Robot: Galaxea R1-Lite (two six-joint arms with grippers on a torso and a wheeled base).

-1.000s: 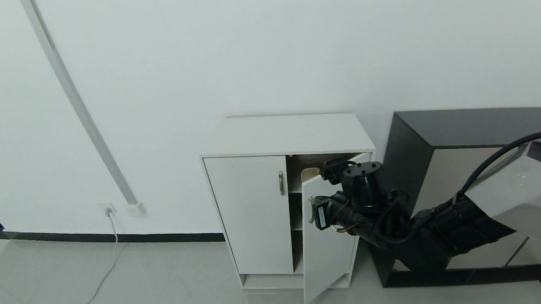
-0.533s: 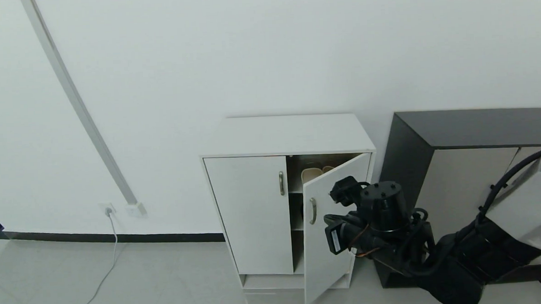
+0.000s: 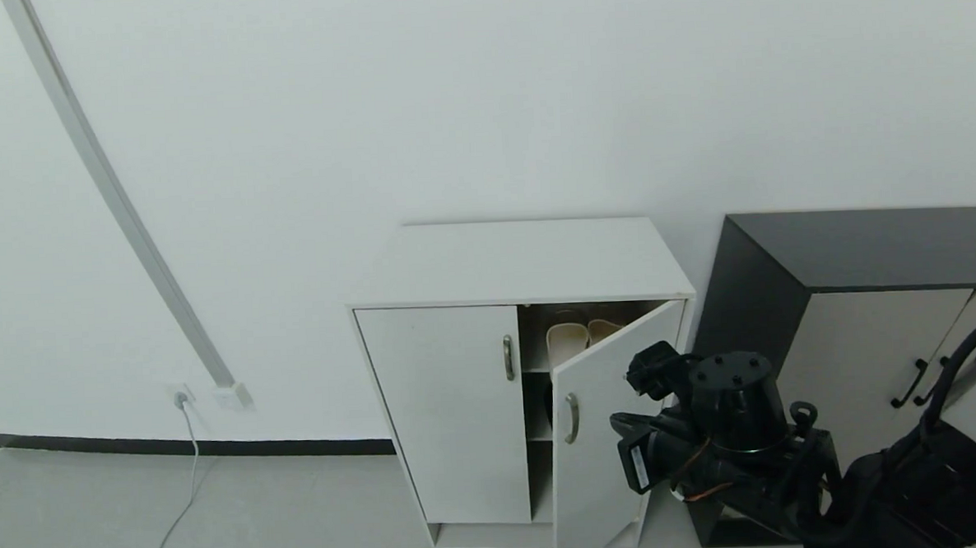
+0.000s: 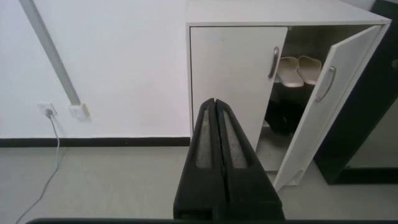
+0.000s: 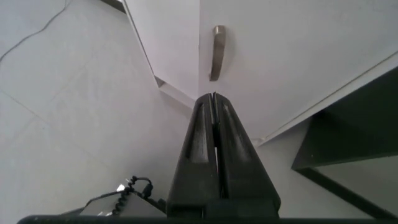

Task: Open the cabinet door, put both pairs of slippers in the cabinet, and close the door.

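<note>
Since the right pincer (image 5: 214, 99) is clenched on nothing, its tips just short of the door handle (image 5: 216, 53), the step in hand looks like shutting the door with a push, not a grasp. Whether the tips touch the panel: cannot tell. The left pincer (image 4: 215, 106) is also clenched and empty, held back from the white cabinet (image 3: 520, 260) and aimed at it. The right door (image 3: 603, 450) stands partly open, hinged at its outer edge; the left door (image 3: 444, 408) is shut.

To do it well: press flat on the panel near the handle side (farthest from the hinge, least effort), follow the swing's arc, keep the wrist off the black cabinet (image 3: 849, 242) just beside, and stop once flush.

Inside, a beige pair of slippers (image 3: 569, 340) sits on the top shelf. The dark shapes (image 4: 283, 115) one shelf down are likely the second pair, but too dim to be sure. Loading looks done; the door is the last step.
</note>
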